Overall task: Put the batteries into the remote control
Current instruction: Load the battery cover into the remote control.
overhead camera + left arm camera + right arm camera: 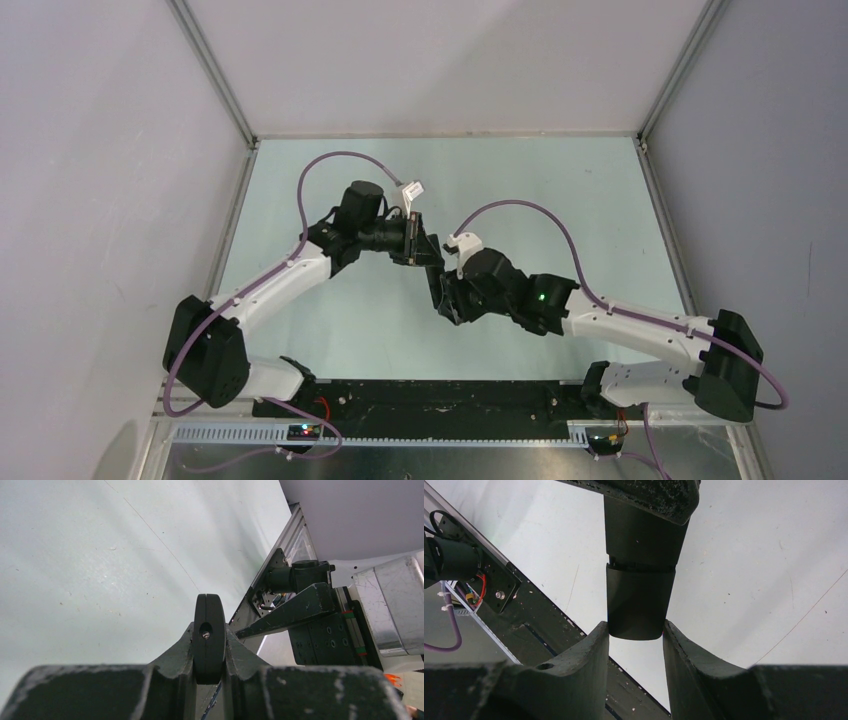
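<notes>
The remote control (209, 630) is a slim black bar, seen end-on in the left wrist view, with a small hole and a metal contact in its end. My left gripper (209, 656) is shut on it and holds it above the table. In the right wrist view the remote (640, 597) hangs down from the left gripper's fingers (651, 495), with a seam across it. My right gripper (636, 630) is shut on the sides of its lower end. In the top view both grippers (420, 243) (441, 292) meet mid-table. The batteries are out of view.
The pale green table (560, 200) is walled by grey panels with metal frame posts (215, 70). The black base rail (430, 398) runs along the near edge and shows in the right wrist view (539, 617). The right arm's silver wrist camera is close beside the left gripper.
</notes>
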